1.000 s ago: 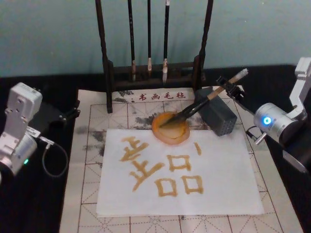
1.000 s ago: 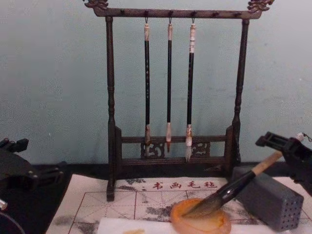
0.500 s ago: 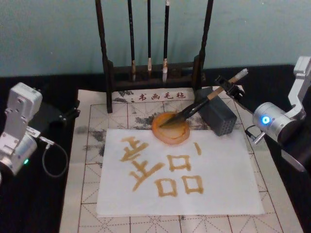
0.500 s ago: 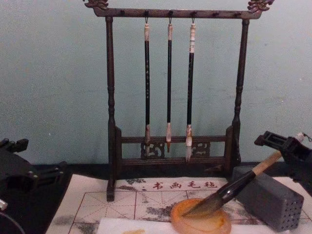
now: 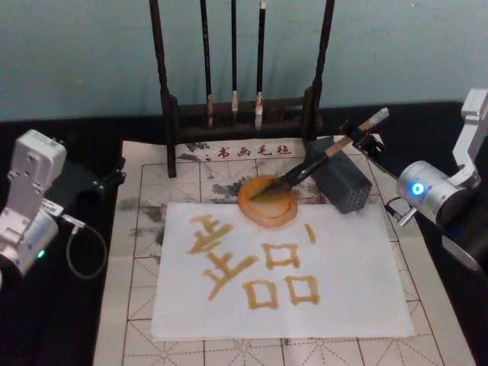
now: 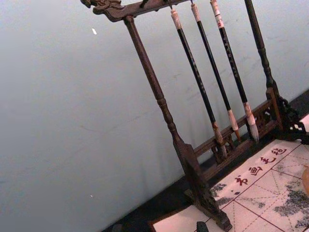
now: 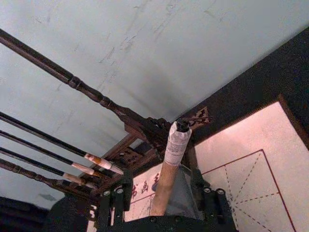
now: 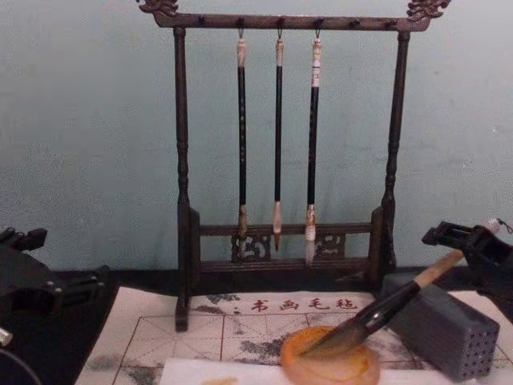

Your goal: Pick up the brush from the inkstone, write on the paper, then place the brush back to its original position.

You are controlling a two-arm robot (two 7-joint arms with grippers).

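teal wall (image 5: 76, 53) behind, cream mat (image 5: 137, 252) in front; brush (image 5: 316, 162) rests bristles-down in the inkstone (image 5: 267, 212) at the paper's (image 5: 358, 282) far edge, handle leaning on a grey block (image 5: 347, 187). right gripper (image 5: 360, 139) spread either side of the handle, apart from it. left gripper (image 5: 114, 177) parked beside the mat's left edge

The brush (image 5: 317, 161) has a tan wooden handle. The dish (image 5: 268, 218) looks glossy, translucent amber; the paper (image 5: 358, 290) is matt white, the rack (image 8: 183, 144) dark polished wood.
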